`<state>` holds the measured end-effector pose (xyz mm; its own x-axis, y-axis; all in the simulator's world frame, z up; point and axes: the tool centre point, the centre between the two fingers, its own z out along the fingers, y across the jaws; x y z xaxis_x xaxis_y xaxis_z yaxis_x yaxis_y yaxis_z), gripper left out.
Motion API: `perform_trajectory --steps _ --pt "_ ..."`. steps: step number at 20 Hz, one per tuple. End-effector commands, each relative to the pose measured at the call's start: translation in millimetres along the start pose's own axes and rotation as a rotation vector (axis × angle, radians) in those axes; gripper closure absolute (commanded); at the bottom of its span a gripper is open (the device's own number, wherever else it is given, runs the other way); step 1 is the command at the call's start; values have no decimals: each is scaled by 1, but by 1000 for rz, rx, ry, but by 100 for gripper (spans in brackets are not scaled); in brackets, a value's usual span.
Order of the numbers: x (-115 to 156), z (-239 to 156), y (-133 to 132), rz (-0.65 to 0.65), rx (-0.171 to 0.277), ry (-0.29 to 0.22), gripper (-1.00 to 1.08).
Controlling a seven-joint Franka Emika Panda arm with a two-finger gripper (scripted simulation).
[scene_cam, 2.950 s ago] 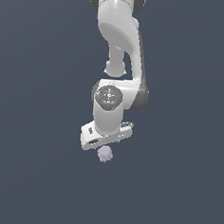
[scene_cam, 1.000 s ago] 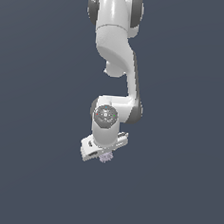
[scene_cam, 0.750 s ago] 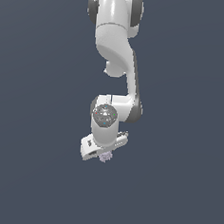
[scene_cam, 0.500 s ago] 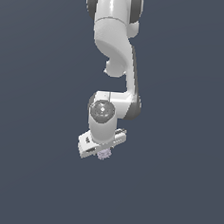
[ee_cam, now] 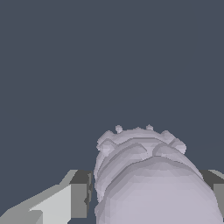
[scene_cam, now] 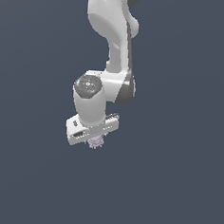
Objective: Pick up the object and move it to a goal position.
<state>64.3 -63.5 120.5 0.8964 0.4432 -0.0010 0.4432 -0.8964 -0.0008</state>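
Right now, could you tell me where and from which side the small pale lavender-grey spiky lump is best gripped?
Grip the small pale lavender-grey spiky lump across its rounded middle, from above, one finger on each side, as the white gripper sits now; the spikes look too short to hold.

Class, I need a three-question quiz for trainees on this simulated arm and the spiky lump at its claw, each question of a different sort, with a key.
1. True or false: in the exterior view, the spiky lump shows just under the claw.
2. Multiple choice: in the wrist view, the spiky lump is
A. far off and tiny
B. close up, between the two claw fingers
C. out of sight
3. Fill in: the lump's colour is pale ____.

Key
1. True.
2. B.
3. Lavender-grey.
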Motion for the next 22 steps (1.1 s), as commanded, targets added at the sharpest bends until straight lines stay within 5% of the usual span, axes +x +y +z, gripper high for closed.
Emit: perform_trajectory --steps 1,13,22 --pt "-14 -24 9 1 -1 1 108" --pt "-69 -120 44 1 0 1 108" --pt "-80 -142 54 1 -1 1 108"
